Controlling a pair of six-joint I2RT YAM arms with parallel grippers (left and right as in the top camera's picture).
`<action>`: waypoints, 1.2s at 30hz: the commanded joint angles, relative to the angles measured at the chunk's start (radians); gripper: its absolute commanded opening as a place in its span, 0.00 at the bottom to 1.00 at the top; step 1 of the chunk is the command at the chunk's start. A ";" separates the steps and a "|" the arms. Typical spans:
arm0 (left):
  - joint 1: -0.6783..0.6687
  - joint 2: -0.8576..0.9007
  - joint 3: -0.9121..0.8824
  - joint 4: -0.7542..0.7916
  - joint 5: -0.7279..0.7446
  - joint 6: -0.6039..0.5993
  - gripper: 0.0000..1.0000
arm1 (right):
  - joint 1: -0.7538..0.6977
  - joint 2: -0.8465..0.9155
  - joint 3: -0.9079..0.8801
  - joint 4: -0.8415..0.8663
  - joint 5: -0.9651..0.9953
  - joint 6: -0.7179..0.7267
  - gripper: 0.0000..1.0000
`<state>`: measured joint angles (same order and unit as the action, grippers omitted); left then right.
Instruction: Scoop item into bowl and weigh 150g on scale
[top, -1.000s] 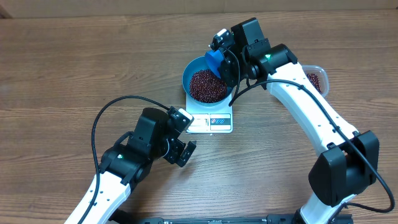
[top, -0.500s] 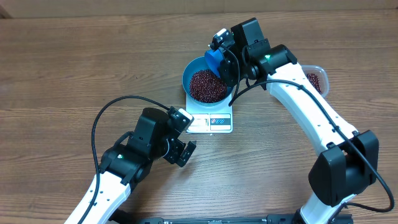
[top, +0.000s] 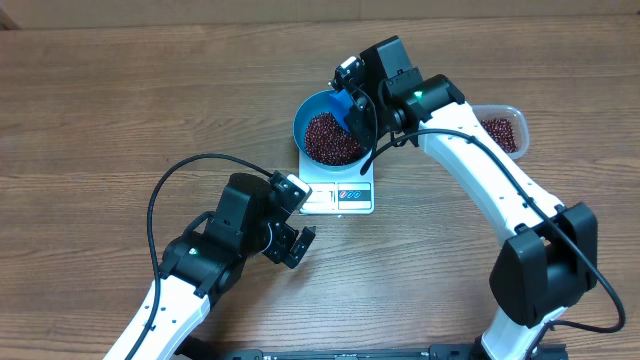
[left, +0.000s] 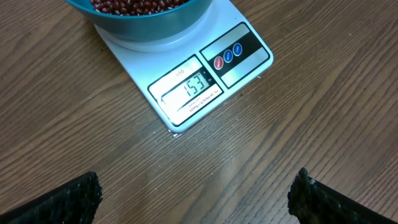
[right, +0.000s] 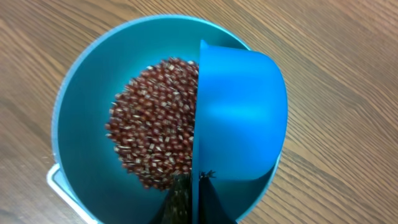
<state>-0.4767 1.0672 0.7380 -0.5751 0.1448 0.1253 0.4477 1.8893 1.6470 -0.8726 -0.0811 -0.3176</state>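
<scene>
Above centre in the overhead view, the bowl of beans sat on the scale. The right gripper, clamped on the blue scoop, held it tipped over the bowl's right side. The left gripper hung wide open and empty at lower left, near the scale's front.

Twin arms in one livery: the left arm and right arm are built of white tubular links joined by rounded black joint housings. A thin black left cable arcs clear of its arm; the right cable hugs the white links. A green light glows on the right arm's black wrist. The left gripper ends in black, rough-textured fingers.
</scene>
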 joint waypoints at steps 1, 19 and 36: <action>-0.002 0.005 -0.003 0.003 -0.007 -0.017 0.99 | 0.004 0.004 -0.005 0.003 0.039 0.004 0.04; -0.002 0.005 -0.003 0.003 -0.007 -0.017 0.99 | 0.074 0.049 -0.005 -0.014 0.035 0.008 0.04; -0.002 0.005 -0.003 0.003 -0.007 -0.017 1.00 | -0.006 0.048 0.033 -0.073 -0.192 0.009 0.04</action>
<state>-0.4767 1.0672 0.7380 -0.5751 0.1448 0.1253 0.4671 1.9388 1.6470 -0.9363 -0.2073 -0.3145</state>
